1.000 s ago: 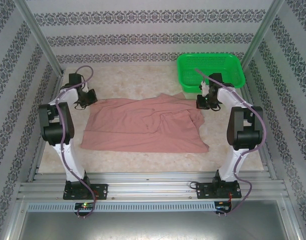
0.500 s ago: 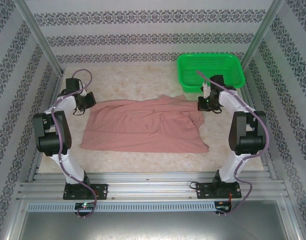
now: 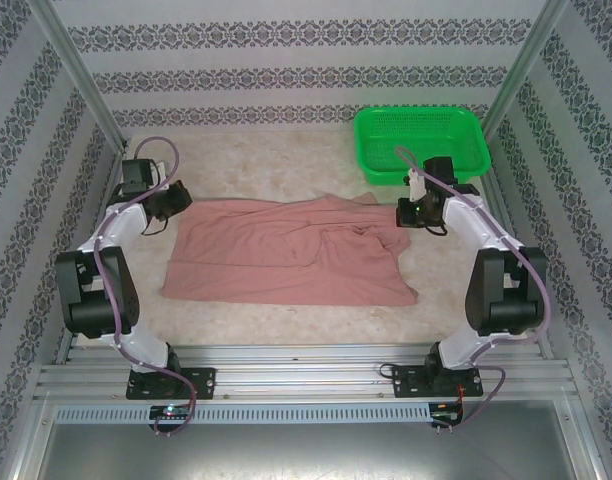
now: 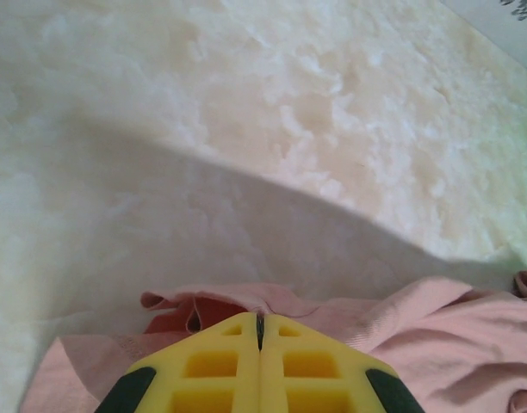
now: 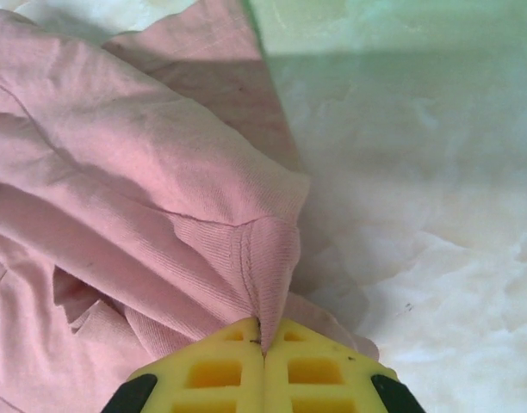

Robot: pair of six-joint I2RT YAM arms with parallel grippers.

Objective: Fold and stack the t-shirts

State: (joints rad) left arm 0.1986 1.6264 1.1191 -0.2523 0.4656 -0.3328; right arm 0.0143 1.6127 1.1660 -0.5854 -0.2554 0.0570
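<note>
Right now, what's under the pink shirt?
The t-shirt lies spread on the pale table, which shows all around it. The cloth covers whatever is directly beneath, so nothing more can be told.

Striped floral-pattern walls — pale marbled tabletop, metal frame posts.

White arms, black joints, purple cables; yellow end effector pads, black-cornered

Cloth lost between closed pads

The t-shirt ran off the right wrist view's left and bottom edges. The right gripper and left gripper were cropped below, hiding how much cloth each pinched.
</note>
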